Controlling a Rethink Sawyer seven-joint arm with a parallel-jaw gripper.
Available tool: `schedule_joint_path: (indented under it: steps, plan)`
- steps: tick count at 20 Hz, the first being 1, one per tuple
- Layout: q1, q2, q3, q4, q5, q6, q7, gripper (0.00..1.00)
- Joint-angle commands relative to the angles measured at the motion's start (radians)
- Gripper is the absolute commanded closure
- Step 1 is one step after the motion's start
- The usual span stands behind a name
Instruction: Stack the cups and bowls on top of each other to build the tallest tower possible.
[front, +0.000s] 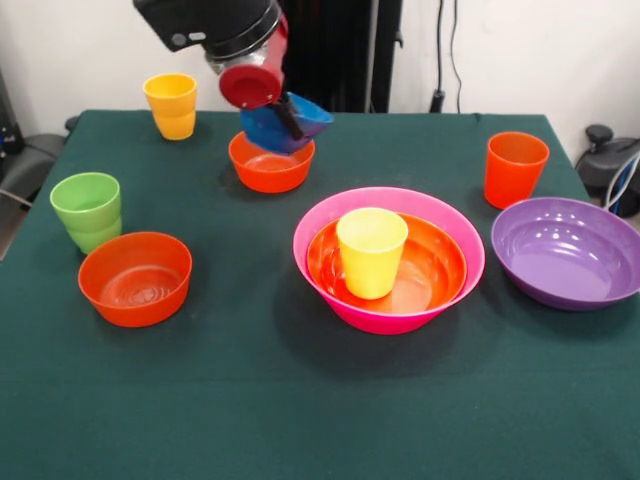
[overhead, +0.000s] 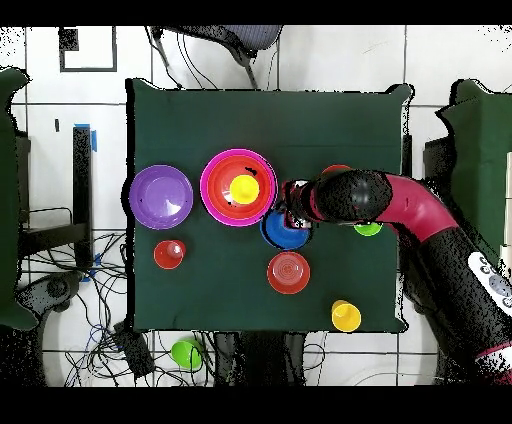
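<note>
The blue bowl (front: 285, 124) hangs tilted in the air, its rim pinched by the gripper (front: 288, 112), just above a small orange bowl (front: 270, 163) at the far middle of the green table (front: 300, 400). The arm (front: 215, 25) comes down from the top of the front view, its red and silver wrist angled toward the bowl; from overhead it reaches in from the right, bent at the elbow, its black end over the blue bowl (overhead: 283, 229).

To the near right of that stands the tower (front: 388, 258): a pink bowl (front: 330, 265) with a large orange bowl (front: 435, 268) inside it and a yellow cup (front: 371, 250) upright in the middle. A purple bowl (front: 568, 250) sits just right of it, and an orange cup (front: 515, 168) stands beyond that. On the left are another small orange bowl (front: 135, 277), a green cup (front: 88, 210) and, at the far edge, a second yellow cup (front: 171, 104).
</note>
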Motion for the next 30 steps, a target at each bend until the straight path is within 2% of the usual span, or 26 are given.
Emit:
schedule_joint_path:
  steps: [1, 3, 6, 10, 17, 20, 26, 30]
  plan:
    - [0.079, -0.021, 0.002, 0.049, 0.106, -0.101, 0.316, 1.0]
    - [0.091, -0.028, 0.004, 0.05, 0.142, -0.116, 0.331, 1.0]
    - [0.114, -0.024, 0.007, 0.05, 0.178, -0.192, 0.363, 1.0]
    - [0.153, 0.0, -0.028, 0.035, 0.183, -0.295, 0.4, 1.0]
    - [0.154, 0.029, -0.045, 0.049, 0.198, -0.415, 0.441, 1.0]
    - [0.178, 0.049, -0.067, 0.038, 0.181, -0.475, 0.47, 1.0]
    - [0.179, 0.073, -0.087, 0.007, 0.15, -0.485, 0.434, 1.0]
    - [0.167, 0.073, -0.082, 0.004, 0.161, -0.46, 0.422, 1.0]
